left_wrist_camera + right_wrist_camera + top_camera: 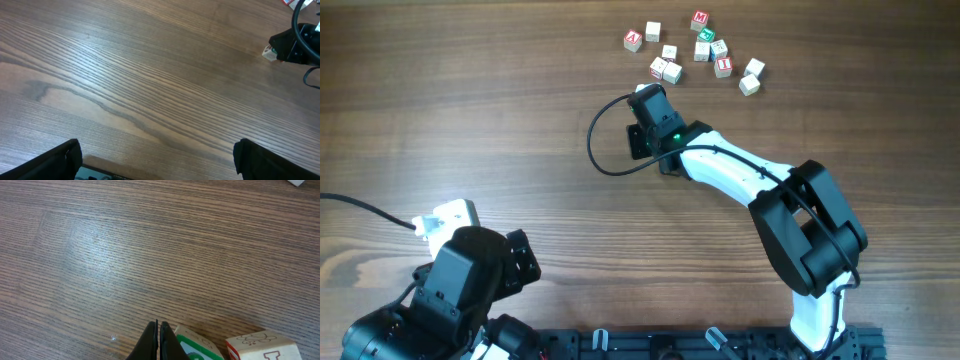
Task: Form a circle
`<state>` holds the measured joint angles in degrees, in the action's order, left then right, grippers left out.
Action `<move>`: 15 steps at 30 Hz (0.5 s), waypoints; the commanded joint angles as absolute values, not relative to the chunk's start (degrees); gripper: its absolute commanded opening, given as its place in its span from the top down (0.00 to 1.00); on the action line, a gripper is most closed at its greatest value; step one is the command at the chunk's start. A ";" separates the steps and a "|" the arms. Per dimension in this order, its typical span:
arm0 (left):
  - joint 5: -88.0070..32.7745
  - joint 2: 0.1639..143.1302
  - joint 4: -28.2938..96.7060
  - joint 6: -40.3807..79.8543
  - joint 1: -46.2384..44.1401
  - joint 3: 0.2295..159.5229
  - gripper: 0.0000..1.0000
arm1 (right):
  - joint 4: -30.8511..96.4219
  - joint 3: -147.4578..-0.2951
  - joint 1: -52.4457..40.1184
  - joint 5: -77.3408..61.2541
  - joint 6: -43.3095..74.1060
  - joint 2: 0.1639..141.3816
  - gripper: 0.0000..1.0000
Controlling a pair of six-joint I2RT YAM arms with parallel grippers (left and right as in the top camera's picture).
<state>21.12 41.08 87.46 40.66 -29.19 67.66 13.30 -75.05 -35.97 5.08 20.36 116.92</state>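
Note:
A loose scatter of small pale letter cubes (705, 48) lies at the far side of the table. At its near left edge sits a small clump (665, 70), the only part of a circle I see; there is no ring. My right gripper (644, 92) is just below-left of that clump, and its jaws (159, 327) are shut on nothing. Beside the right finger stands a green-faced cube (200, 347), touching or nearly so, with a red-faced cube (260, 347) to its right. My left gripper (160, 165) stands open over bare wood at the near left.
The right arm's black cable (600, 150) loops over the table left of its wrist. The left arm (470, 285) fills the near left corner. A pale cube (270, 52) shows beside the right gripper in the left wrist view.

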 commanded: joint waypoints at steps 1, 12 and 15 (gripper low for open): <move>21.06 41.19 87.50 41.41 -29.12 67.44 0.00 | 13.52 -75.64 -36.14 3.77 19.33 117.75 0.95; 21.06 41.19 87.50 41.41 -29.12 67.44 0.00 | 15.59 -75.64 -36.14 0.97 18.00 117.75 0.95; 21.06 41.19 87.50 41.41 -29.12 67.44 0.00 | 15.75 -75.64 -36.14 0.97 17.98 117.75 0.95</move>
<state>21.12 41.08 87.44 40.66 -29.19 67.66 15.68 -75.05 -35.97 1.69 18.57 116.92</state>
